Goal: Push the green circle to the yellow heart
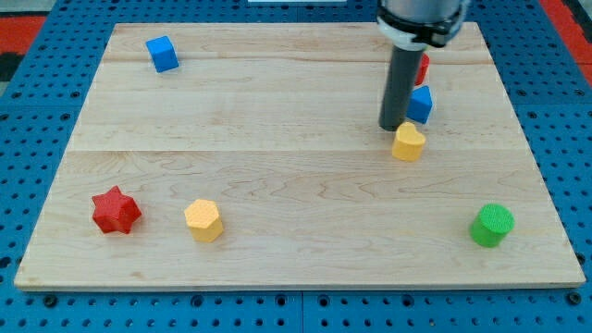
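Observation:
The green circle (491,226) stands near the board's lower right corner. The yellow heart (408,142) lies right of the board's middle, well above and to the left of the green circle. My tip (399,127) rests just above the yellow heart's upper left edge, close to touching it. It is far from the green circle.
A blue block (422,104) sits just right of the rod, with a red block (424,67) partly hidden behind it. A blue cube (162,54) lies at the top left. A red star (116,210) and a yellow hexagon (203,220) lie at the lower left.

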Motion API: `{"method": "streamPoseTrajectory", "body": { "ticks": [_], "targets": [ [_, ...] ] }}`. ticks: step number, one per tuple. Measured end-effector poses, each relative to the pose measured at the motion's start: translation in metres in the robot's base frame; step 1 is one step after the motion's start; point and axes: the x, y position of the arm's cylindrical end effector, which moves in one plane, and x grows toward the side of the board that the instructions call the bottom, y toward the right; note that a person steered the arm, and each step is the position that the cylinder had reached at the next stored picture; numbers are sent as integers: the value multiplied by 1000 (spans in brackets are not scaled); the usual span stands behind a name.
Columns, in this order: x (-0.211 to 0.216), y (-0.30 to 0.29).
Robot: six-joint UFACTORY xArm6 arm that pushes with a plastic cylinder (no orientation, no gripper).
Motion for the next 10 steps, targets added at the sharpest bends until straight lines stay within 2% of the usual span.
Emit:
{"method": "streamPoseTrajectory", "body": {
  "ticks": [2,3,4,5,6,7,8,9,10],
  "targets": [
    [2,31],
    [-3,121],
    [37,163],
    [109,176],
    [162,145],
    [194,105],
    [203,74],
    [198,73],
    [173,73]
  ]
}}
